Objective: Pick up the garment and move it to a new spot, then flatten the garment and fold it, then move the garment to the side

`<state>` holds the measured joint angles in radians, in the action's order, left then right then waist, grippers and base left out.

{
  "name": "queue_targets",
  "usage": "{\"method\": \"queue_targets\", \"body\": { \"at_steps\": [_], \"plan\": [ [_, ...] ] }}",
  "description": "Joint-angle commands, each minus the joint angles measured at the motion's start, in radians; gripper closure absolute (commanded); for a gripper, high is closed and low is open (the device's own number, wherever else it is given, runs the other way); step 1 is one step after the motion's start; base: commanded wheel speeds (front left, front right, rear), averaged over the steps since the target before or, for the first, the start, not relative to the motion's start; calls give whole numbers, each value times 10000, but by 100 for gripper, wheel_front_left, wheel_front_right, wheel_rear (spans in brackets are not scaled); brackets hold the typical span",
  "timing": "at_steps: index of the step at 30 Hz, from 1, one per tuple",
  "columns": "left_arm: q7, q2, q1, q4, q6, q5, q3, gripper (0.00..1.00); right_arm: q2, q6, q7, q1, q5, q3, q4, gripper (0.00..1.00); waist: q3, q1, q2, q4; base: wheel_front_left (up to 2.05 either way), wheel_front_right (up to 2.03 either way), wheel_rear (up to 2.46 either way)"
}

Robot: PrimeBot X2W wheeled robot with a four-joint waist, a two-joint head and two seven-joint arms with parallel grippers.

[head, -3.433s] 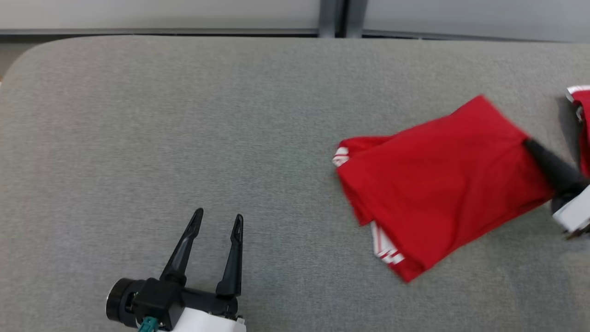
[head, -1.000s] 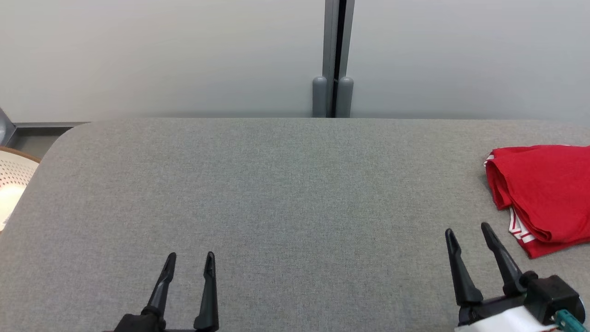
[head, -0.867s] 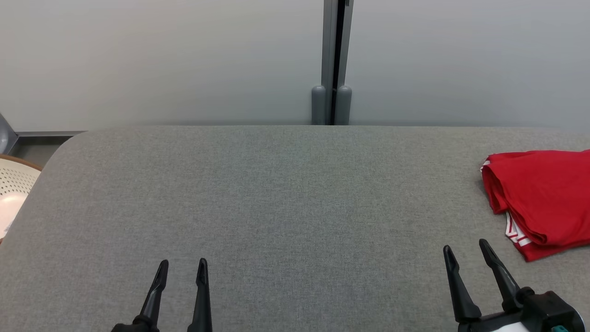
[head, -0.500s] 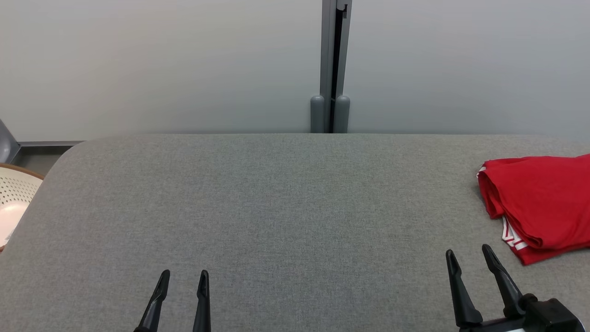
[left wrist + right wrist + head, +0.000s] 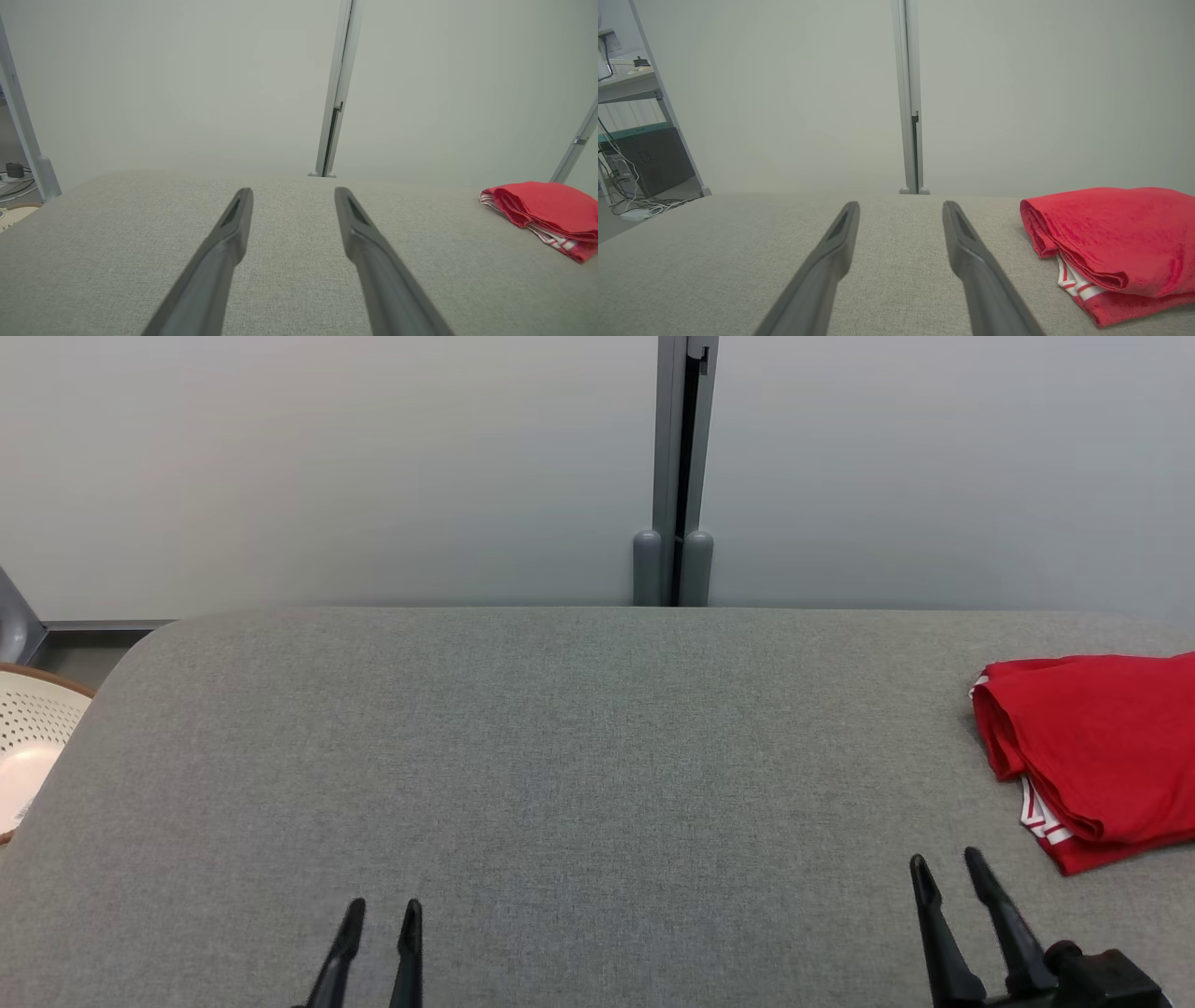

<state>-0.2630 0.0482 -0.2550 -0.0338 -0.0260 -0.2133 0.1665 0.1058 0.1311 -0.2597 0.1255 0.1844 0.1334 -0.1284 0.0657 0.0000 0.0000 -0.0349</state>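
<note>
A pale partition wall (image 5: pixel 327 467) with a grey post (image 5: pixel 674 476) backs the grey fabric surface (image 5: pixel 560 756). A few seconds ago the right gripper (image 5: pixel 945 857) was dragging the folded red garment (image 5: pixel 1102 747) rightward. Now it has let go and drawn back, fingers apart and empty, as has the left gripper (image 5: pixel 383 903). The garment lies folded at the surface's right edge, white-striped trim showing, ahead and right of the right gripper and well clear of the left. The task looks essentially finished.

Left claw (image 5: pixel 383 910), jaws parted, pointing level, forward; right claw (image 5: pixel 946 861), jaws parted, pointing level, forward
</note>
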Motion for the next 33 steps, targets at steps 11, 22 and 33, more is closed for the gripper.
{"method": "queue_targets", "body": {
  "at_steps": [11,22,33],
  "plan": [
    [294,99,248,435,134,-1724,-137,100,-11,0,356,-125,1724,-120,-307,100,-49,0,0,23,0,0,0],
    [652,214,766,833,365,-3575,-345,100,9,-1,729,-456,3580,-327,-431,100,-102,0,0,51,0,0,0],
    [1014,301,1250,1181,570,-5351,-572,100,7,-2,1111,-762,5358,-554,-537,100,-162,0,0,81,0,0,0]
  ]
}}
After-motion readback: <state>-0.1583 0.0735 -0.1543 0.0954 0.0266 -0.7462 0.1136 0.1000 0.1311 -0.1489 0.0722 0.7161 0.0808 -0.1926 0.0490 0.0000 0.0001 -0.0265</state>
